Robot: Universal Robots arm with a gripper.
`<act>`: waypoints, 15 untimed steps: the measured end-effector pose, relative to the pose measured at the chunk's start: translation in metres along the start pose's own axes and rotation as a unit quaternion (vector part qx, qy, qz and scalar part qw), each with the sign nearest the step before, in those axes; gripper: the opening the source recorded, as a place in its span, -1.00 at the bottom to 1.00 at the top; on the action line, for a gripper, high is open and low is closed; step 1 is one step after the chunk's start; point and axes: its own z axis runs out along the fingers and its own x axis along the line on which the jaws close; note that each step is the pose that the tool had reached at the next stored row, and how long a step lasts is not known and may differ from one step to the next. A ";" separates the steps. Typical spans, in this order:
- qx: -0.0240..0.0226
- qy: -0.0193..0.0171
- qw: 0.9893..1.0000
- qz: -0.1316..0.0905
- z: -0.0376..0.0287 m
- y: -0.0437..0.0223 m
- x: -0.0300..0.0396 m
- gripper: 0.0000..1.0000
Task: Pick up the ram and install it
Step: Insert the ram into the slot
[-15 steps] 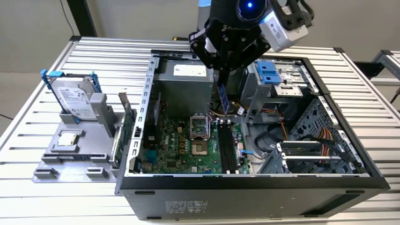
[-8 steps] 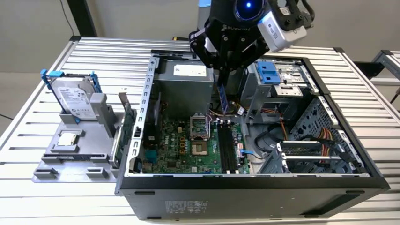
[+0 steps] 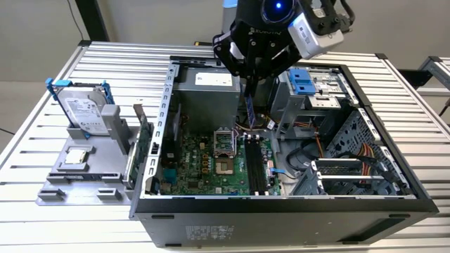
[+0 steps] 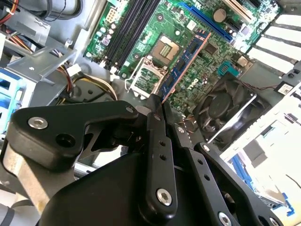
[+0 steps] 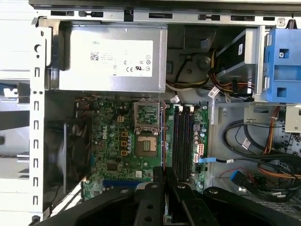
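Picked up but not yet seated: ram point(image 4: 184, 67) clamped in end effector point(image 4: 157, 104), hanging below it above the memory slots point(image 3: 254, 166).

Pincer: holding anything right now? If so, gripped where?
Yes. The pincer is shut on the ram, pinching one short end; the rest of the blue stick hangs free above the motherboard, not yet in a slot.
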 end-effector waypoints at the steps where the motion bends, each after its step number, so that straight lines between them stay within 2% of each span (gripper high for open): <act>1: 0.000 0.000 1.000 0.002 0.0000 0.0000 0.0000 -1.00; 8: 0.000 0.000 1.000 0.004 0.0000 -0.0001 -0.0010 -1.00; 15: 0.000 0.000 1.000 0.004 0.0010 -0.0001 -0.0111 -1.00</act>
